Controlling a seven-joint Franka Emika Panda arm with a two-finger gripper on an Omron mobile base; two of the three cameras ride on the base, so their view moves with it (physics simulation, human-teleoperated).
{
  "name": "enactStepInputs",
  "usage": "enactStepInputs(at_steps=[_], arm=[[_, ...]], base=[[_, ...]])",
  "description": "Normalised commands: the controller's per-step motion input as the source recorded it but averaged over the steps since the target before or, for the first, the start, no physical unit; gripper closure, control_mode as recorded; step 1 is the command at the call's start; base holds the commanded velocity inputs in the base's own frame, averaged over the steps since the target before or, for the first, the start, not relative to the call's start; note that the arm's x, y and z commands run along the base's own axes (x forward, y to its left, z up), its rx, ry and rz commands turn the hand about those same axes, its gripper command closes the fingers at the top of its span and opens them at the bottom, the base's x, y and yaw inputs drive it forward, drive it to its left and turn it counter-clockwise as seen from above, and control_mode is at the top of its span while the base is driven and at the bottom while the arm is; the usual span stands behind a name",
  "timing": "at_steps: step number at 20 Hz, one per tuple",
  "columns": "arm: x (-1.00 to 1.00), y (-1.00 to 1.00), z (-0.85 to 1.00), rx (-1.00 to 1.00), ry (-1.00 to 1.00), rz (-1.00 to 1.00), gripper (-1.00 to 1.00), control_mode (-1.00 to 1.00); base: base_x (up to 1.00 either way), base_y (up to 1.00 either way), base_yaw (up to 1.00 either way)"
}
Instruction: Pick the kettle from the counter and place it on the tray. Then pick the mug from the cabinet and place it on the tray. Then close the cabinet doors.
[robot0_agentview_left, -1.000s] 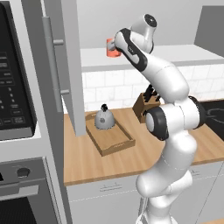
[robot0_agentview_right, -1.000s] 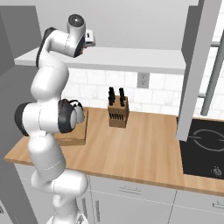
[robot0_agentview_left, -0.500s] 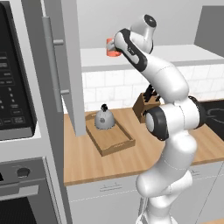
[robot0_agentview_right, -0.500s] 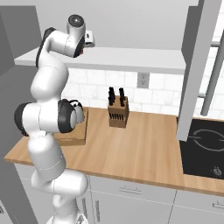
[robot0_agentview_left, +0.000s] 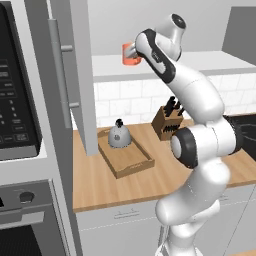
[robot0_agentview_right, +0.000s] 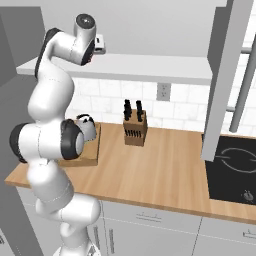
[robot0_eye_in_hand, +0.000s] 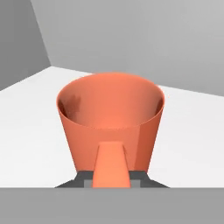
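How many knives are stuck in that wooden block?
About six dark handles poke up from the knife block on the counter, side by side near the tiled wall. More could be hidden behind them.

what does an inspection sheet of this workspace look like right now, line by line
surface: wooden counter, tidy, tray at its left end
job's things: kettle already upright on the tray; orange mug held upright just above the white cabinet shelf, handle toward the hand
clutter: knife block by the tiled wall
grippers: gripper shut on the mug's handle, mug just lifted
cables: nothing seen
surroundings: cabinet doors open; wall outlet; black cooktop on the right; oven column on the left
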Motion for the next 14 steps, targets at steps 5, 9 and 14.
enactStepInputs(at_steps=[5, 9, 14], arm=[[-1.0, 0.0, 0.01, 0.02, -0.04, 0.09, 1.0, -1.0], [-1.0, 0.0, -0.08, 0.0, -0.09, 0.1, 1.0, -1.0], [-1.0, 0.0, -0.23, 0.0, -0.08, 0.13, 1.0, -1.0]], base=[[0.0, 0.0, 0.0], [0.0, 0.0, 0.0], [0.0, 0.0, 0.0]])
